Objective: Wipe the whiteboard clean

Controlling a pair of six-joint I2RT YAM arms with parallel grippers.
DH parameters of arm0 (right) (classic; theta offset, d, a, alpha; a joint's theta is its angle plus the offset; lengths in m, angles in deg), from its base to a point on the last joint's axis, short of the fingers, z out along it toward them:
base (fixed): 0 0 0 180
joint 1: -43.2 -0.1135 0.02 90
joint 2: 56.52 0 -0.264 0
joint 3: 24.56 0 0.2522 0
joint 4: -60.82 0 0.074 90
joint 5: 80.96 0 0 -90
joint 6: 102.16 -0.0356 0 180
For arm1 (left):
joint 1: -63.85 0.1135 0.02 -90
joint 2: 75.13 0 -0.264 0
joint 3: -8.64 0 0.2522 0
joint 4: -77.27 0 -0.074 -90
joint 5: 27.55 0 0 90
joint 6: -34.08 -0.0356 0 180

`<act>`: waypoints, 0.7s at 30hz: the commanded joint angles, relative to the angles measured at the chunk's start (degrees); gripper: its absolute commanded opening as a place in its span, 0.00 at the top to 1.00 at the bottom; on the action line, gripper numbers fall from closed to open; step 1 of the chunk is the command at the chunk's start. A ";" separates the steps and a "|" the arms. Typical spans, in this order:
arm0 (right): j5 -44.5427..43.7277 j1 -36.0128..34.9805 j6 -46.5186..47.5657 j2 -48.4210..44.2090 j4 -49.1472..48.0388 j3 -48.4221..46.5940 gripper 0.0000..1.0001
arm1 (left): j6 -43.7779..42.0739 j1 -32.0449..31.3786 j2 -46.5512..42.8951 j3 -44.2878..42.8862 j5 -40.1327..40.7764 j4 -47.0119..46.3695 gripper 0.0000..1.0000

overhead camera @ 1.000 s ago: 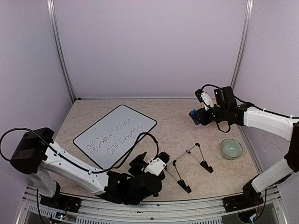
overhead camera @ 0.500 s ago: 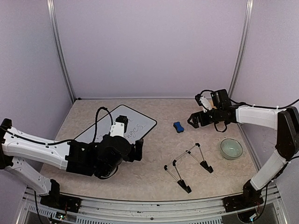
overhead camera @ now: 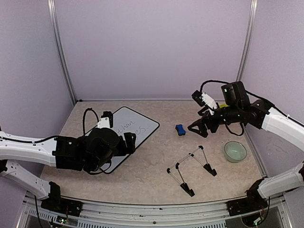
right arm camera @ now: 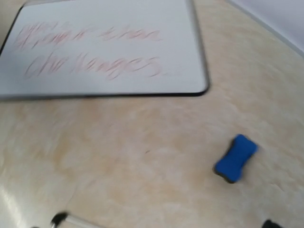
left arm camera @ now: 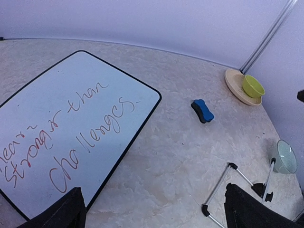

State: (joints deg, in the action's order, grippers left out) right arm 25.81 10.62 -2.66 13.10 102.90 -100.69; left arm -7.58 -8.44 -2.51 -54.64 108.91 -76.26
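Left wrist view: yellow bowl [left arm camera: 253, 86] sits on tan plate [left arm camera: 232, 80]; left end effector [left arm camera: 154, 211] and right end effector [overhead camera: 198, 128] both released.

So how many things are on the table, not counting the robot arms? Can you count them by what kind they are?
whiteboard: 1
blue eraser: 1
wire stand: 1
bowls: 2, a clear bowl and a yellow-green bowl
plate under the yellow-green bowl: 1
Total: 6
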 commanded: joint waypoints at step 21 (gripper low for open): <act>-20.99 -19.49 16.79 16.31 6.23 0.22 0.00 | 11.33 15.12 -15.00 9.76 -6.83 8.00 0.01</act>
State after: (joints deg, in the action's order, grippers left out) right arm 5.68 -7.63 11.68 26.17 114.22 -99.99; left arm 2.28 2.68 -16.24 -46.69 105.43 -69.59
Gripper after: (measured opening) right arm 0.999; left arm 0.986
